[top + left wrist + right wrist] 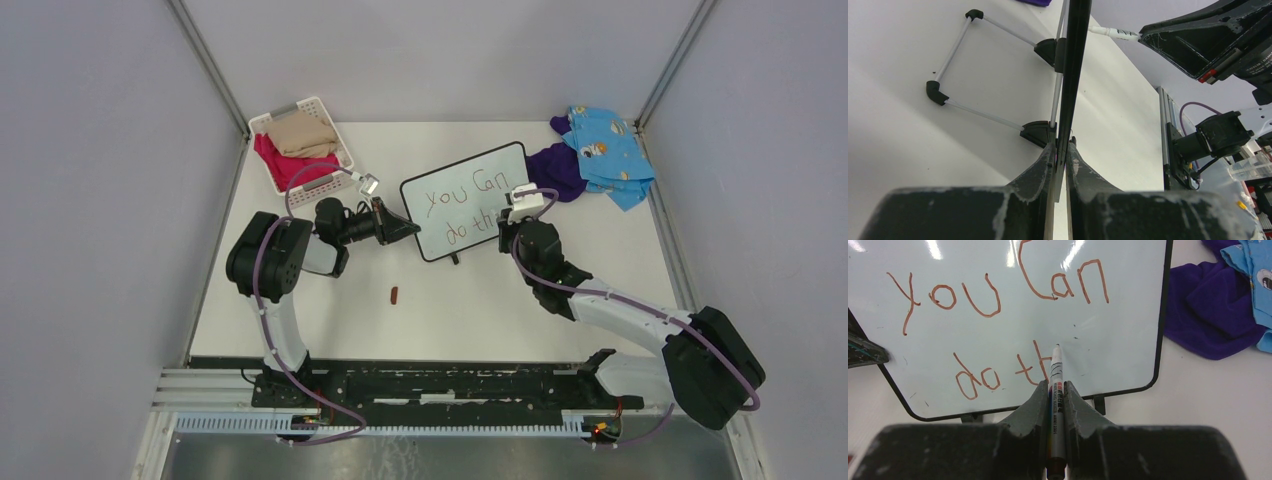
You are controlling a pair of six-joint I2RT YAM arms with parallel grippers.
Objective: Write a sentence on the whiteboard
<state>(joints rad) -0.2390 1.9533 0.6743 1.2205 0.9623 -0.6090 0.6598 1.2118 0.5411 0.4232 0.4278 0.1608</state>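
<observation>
The whiteboard (478,205) stands tilted on the table's middle, propped on its wire stand (950,62). My left gripper (408,228) is shut on its left edge; in the left wrist view the thin black frame (1075,60) runs between the fingers (1063,147). The sentence (998,290) reads "you can" over "do th" in reddish-brown strokes. My right gripper (1056,385) is shut on a white marker (1056,367), whose tip meets the board just right of the "th". From above, the right gripper (520,215) covers the end of the second line.
A small brown marker cap (394,295) lies on the table in front of the board. A white basket (343,140) with beige and pink cloths sits at the back left. Purple cloth (557,168) and blue patterned cloth (605,150) lie at the back right, close beside the board's right end.
</observation>
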